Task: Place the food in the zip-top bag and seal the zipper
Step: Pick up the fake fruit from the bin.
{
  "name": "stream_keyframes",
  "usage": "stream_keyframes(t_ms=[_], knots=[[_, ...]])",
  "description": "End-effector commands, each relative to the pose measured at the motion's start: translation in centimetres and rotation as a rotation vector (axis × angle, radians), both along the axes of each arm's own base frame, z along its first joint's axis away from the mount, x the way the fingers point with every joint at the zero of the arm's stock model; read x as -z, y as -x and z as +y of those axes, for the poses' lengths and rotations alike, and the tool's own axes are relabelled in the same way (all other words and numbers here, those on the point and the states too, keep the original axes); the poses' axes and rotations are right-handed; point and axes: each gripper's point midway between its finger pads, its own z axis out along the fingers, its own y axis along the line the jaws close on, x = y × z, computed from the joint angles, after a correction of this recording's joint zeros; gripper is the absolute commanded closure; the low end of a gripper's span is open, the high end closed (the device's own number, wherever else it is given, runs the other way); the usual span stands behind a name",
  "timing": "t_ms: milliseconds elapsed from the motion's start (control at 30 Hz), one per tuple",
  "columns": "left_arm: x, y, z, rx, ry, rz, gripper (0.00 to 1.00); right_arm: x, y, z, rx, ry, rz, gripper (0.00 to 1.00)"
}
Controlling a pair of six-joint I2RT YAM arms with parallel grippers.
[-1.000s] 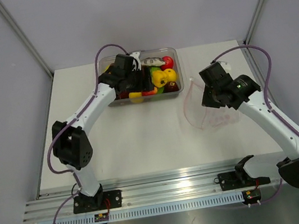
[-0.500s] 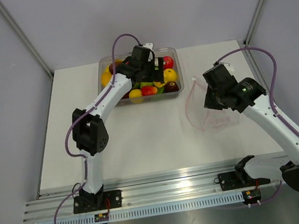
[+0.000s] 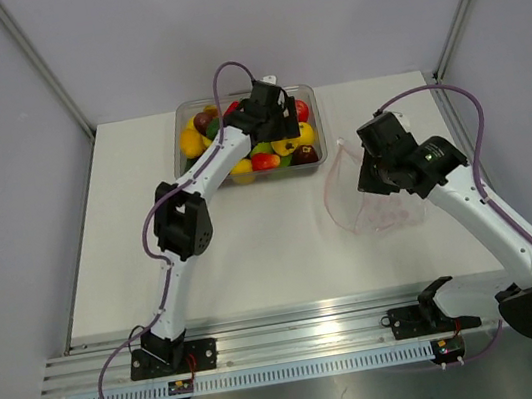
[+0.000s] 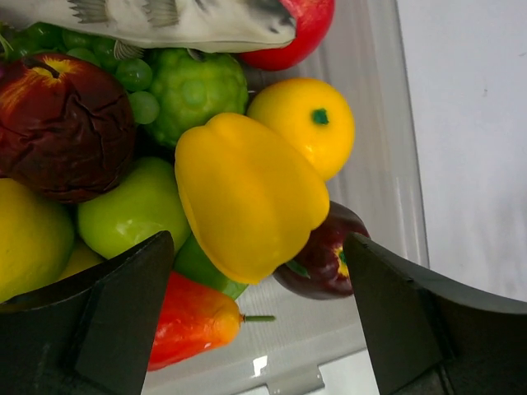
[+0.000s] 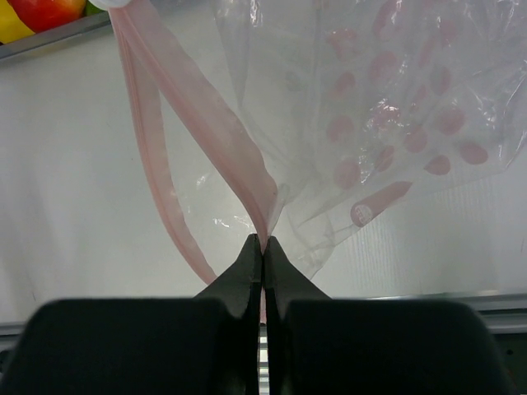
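The food lies heaped in a clear tub [image 3: 181, 152]: a yellow pepper [image 4: 247, 193], a yellow citrus [image 4: 303, 123], a dark purple fruit [image 4: 325, 259], an orange-red pepper [image 4: 189, 321] and a green apple [image 4: 132, 210]. My left gripper [image 3: 276, 119] hovers open above the tub's right half. Its fingers stand on either side of the yellow pepper without touching it [image 4: 257, 247]. The zip-top bag [image 3: 351, 194] hangs to the right of the tub, mouth gaping toward it. My right gripper [image 5: 263, 243] is shut on the pink zipper [image 5: 206, 115] partway along one edge of the mouth.
A grey-and-white toy fish [image 4: 165, 20] lies across the top of the pile beside a red apple [image 4: 300, 33]. The tub's right wall [image 4: 387, 123] runs close to my left gripper's right finger. Metal frame posts [image 3: 42, 63] flank the white table.
My left arm has shifted further right over the tub, and its jaws have opened wider. The right gripper and bag have barely shifted.
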Motion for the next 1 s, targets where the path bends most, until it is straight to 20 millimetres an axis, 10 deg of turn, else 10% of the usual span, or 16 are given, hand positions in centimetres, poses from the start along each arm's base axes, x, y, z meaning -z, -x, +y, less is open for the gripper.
stream_keyframes(t_ms=[0,367,967], knots=[[-1.5,-1.7,-1.6,-0.063,0.041,-0.084,0.13,-1.2,-0.5,0.5,-0.018,-0.021,-0.046,1.0],[0.4,-1.9,-2.2,-0.09,0.065,-0.057,0.34,-0.9,0.1,0.5,-0.021,-0.034,-0.035,1.0],[-7.5,3.0,1.8,-0.036,0.028,-0.173,0.56,-0.3,-0.4,1.3,-0.033,-0.061,-0.035,1.0]])
